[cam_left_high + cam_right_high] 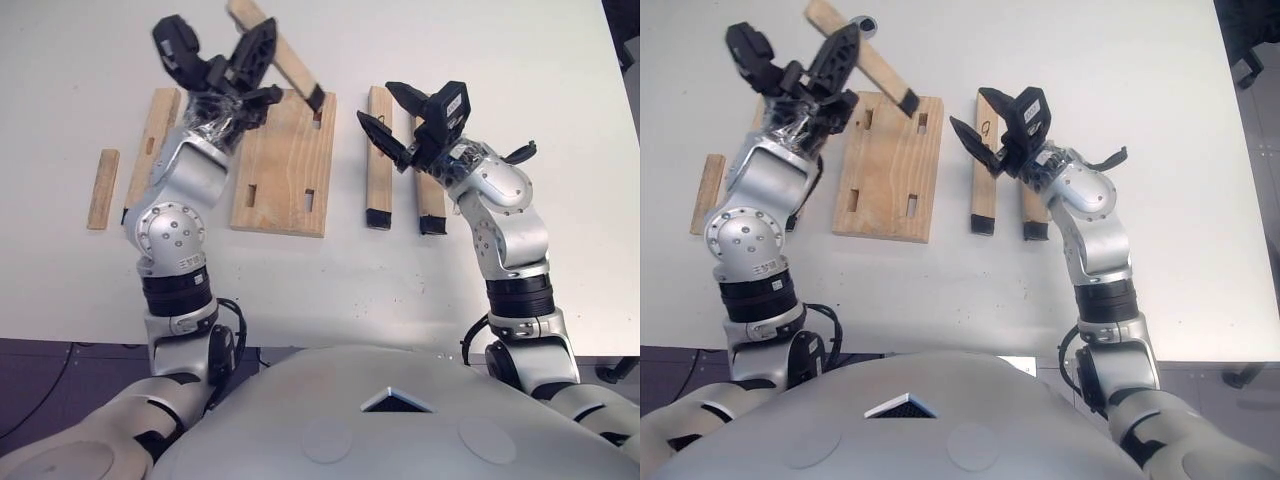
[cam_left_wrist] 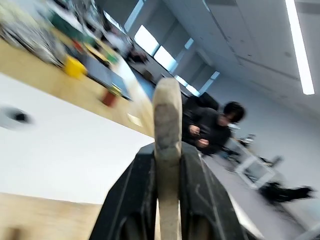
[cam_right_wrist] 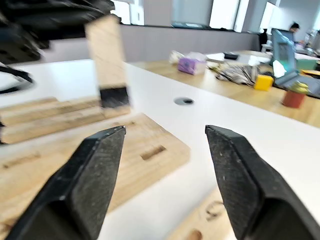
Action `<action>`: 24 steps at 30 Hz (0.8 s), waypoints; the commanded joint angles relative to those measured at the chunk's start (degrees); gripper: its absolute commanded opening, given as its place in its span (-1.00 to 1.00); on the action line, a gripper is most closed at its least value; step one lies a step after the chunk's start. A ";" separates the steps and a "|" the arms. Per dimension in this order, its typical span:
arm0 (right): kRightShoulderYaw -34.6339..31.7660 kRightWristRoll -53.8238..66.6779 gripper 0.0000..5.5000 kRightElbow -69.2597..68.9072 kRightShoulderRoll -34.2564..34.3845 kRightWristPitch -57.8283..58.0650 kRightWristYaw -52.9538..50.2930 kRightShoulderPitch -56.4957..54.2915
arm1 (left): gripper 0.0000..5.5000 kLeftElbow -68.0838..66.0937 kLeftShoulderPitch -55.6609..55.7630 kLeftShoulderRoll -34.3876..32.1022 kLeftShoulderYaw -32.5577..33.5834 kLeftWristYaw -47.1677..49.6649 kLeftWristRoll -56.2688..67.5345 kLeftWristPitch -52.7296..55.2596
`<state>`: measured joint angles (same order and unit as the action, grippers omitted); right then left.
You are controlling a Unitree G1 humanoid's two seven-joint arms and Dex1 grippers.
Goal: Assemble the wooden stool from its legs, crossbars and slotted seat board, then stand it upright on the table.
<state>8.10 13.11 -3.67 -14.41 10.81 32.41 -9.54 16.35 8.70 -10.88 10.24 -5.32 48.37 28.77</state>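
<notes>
- The seat board [image 1: 285, 165] is a flat piece of pale wood with small slots cut in it. It lies in the middle of the white worktop [image 1: 520, 60].
- The left end effector [image 1: 245, 60] is over the far edge of the board. It is closed tight on the held leg [image 1: 290, 65], a pale wood stick with a black end.
- The stick is tilted, with its black end in the air, well above the board.
- The right end effector [image 1: 402, 118] is spread wide and holds nothing. It is just right of the board.
- Under it lie the inner leg [image 1: 379, 170] and the outer leg [image 1: 432, 205], side by side, with their black ends near.
- The left leg [image 1: 158, 125] lies just left of the board, partly under the left arm.
- A short crossbar [image 1: 102, 188] lies farther left.
</notes>
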 commanded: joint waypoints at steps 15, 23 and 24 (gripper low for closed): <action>-0.89 -1.86 0.08 0.04 -0.84 0.34 -0.03 0.52 | -0.87 -38.37 -3.12 -16.82 16.40 -31.61 -18.05 -34.02; -1.65 -2.01 0.08 1.48 -1.57 0.52 1.30 -0.83 | -0.87 -47.95 -1.68 -16.37 15.31 -36.62 -20.12 -37.42; -1.67 -2.09 0.08 1.51 -1.57 0.47 1.39 -0.73 | -0.87 -48.33 -1.72 -16.29 15.17 -36.62 -20.36 -37.71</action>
<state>6.79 11.32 -2.26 -14.63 10.88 33.54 -9.58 -30.54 7.19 -26.85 26.14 -41.55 29.65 -9.18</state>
